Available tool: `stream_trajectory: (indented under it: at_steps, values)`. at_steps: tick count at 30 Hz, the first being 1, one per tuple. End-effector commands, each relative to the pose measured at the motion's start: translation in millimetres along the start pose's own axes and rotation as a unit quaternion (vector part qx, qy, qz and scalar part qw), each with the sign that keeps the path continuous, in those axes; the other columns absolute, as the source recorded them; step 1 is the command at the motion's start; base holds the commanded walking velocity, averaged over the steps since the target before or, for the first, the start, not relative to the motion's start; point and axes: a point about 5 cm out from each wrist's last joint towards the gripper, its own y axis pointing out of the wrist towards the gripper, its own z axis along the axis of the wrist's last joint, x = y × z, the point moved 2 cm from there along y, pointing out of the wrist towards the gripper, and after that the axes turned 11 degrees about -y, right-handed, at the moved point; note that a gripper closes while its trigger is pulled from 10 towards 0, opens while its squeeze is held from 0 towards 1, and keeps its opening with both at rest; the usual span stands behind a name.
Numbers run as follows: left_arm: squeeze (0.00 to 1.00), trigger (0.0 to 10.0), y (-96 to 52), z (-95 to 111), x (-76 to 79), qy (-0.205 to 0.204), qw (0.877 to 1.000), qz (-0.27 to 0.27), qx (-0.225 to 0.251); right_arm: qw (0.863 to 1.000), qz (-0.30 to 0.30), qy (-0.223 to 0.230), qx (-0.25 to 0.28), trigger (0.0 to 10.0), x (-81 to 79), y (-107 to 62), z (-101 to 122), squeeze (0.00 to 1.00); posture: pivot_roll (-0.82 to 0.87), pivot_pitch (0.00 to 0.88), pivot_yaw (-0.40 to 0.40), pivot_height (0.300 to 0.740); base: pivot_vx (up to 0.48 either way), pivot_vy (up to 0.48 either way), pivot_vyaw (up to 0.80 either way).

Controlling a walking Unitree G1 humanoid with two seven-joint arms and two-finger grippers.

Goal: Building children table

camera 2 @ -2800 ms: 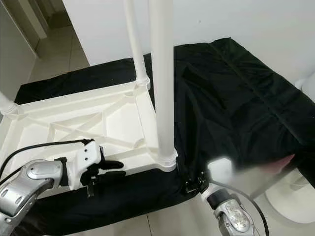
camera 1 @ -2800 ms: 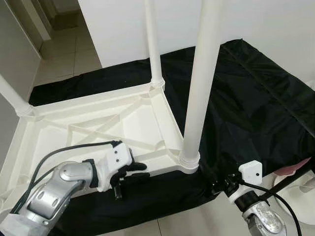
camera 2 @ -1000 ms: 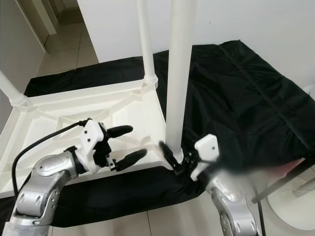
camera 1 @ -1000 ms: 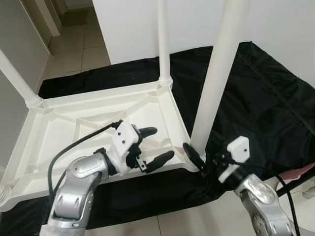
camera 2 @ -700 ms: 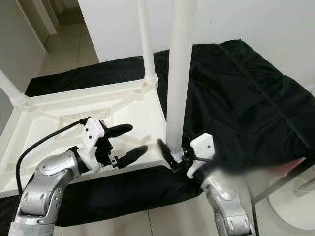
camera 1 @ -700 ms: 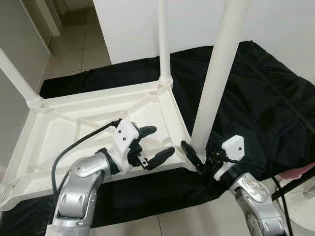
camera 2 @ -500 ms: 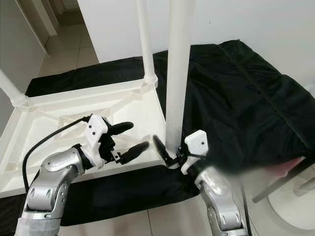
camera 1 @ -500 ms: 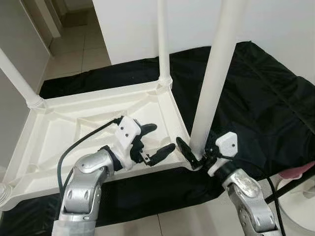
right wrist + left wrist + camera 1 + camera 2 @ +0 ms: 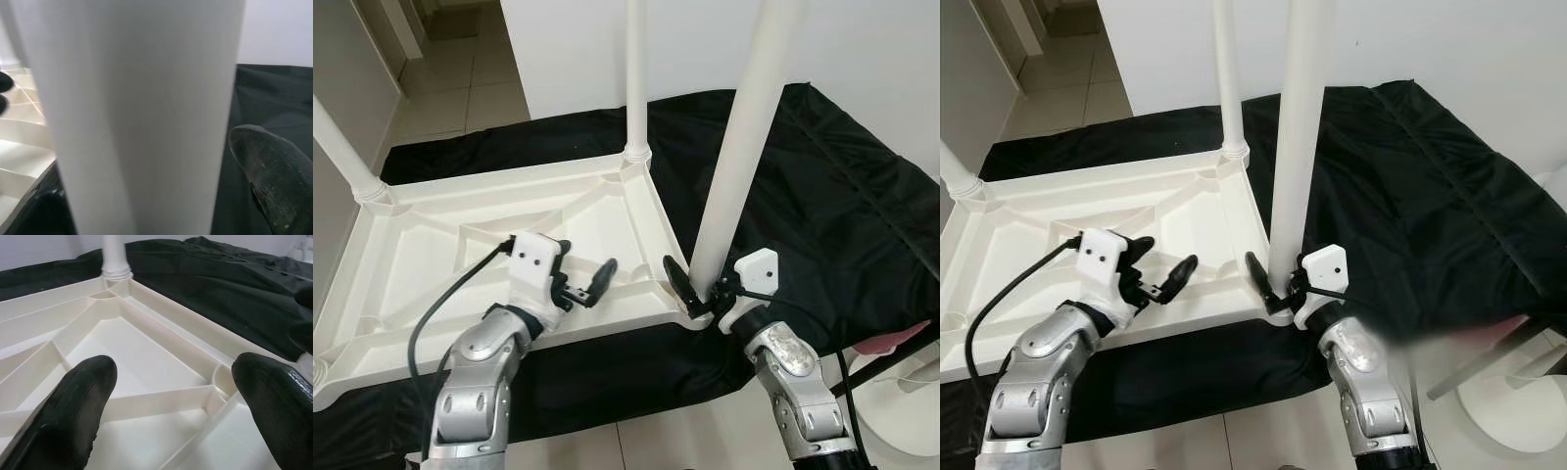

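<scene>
A white plastic children's table (image 9: 431, 245) lies upside down on a black cloth, its legs pointing up. The near right leg (image 9: 736, 166) rises from the corner closest to me. My right gripper (image 9: 700, 281) is at that leg's base, open, with one finger (image 9: 274, 181) on each side of it and a small gap showing. My left gripper (image 9: 587, 257) hovers open just above the ribbed underside near the front rim, holding nothing; its fingers (image 9: 73, 416) frame the ribs. A far leg (image 9: 636, 69) and a left leg (image 9: 337, 147) also stand up.
The black cloth (image 9: 822, 196) spreads out under the table and off to the right. Tiled floor (image 9: 460, 88) runs to the back left beside a white wall. A white round object (image 9: 911, 411) and a pink piece (image 9: 891, 338) sit at the lower right.
My left gripper rose from the table's front rim, opened and moved over the underside. My right gripper came up from the cloth to straddle the near leg's base. The camera shifted slightly.
</scene>
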Motion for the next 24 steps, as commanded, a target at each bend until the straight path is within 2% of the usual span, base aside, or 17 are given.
stream_trajectory:
  at_steps: [1, 6, 11, 12, 13, 20, 22, 24]
  values:
    - [0.00, 10.0, 0.8, -2.5, -0.3, 0.003, 1.000, -0.006, -0.007, 1.000, -0.014, -0.009, -0.007, 10.0, 5.3, 0.0, -3.5, 0.00, -0.10, 0.097, 0.058, 0.740, 0.000, 0.000, 0.00]
    - [0.00, 10.0, 4.4, -4.5, 4.0, -0.002, 1.000, 0.007, 0.003, 0.999, -0.049, -0.011, -0.013, 10.0, 17.0, -1.0, -6.0, 0.00, -0.11, 0.096, 0.056, 0.740, 0.000, 0.000, 0.00]
    - [0.00, 10.0, 6.0, -5.6, 5.1, -0.004, 1.000, 0.016, 0.006, 0.998, -0.057, -0.008, -0.020, 10.0, 19.5, -3.6, -10.1, 0.00, -0.11, 0.095, 0.051, 0.740, 0.000, 0.000, 0.00]
    - [0.00, 10.0, 7.4, -10.1, 9.2, 0.005, 1.000, 0.000, -0.004, 0.996, -0.075, -0.008, -0.052, 10.0, 22.6, -2.0, -18.2, 0.00, -0.11, 0.094, 0.050, 0.740, 0.000, 0.000, 0.00]
    - [0.00, 10.0, 5.9, -13.2, 10.9, 0.011, 1.000, -0.010, -0.007, 0.996, -0.078, -0.001, -0.052, 10.0, 22.8, -0.5, -17.8, 0.00, -0.12, 0.095, 0.050, 0.740, 0.000, 0.000, 0.00]
    - [0.00, 10.0, 2.7, -22.4, 10.9, 0.013, 1.000, -0.004, -0.018, 0.997, -0.066, -0.007, -0.046, 10.0, 22.4, -0.2, -17.2, 0.00, -0.11, 0.100, 0.047, 0.740, 0.000, 0.000, 0.00]
    - [0.00, 10.0, -5.1, -23.9, 23.5, 0.006, 0.998, -0.057, -0.023, 0.999, -0.029, -0.005, -0.035, 10.0, 17.6, -2.3, -14.3, 0.00, -0.11, 0.101, 0.046, 0.740, 0.000, 0.000, 0.00]
    - [0.00, 10.0, -7.9, -23.4, 28.6, 0.002, 0.997, -0.078, -0.023, 0.999, -0.017, -0.004, -0.030, 10.0, 16.6, -2.9, -12.4, 0.00, -0.11, 0.102, 0.047, 0.740, 0.000, 0.000, 0.00]
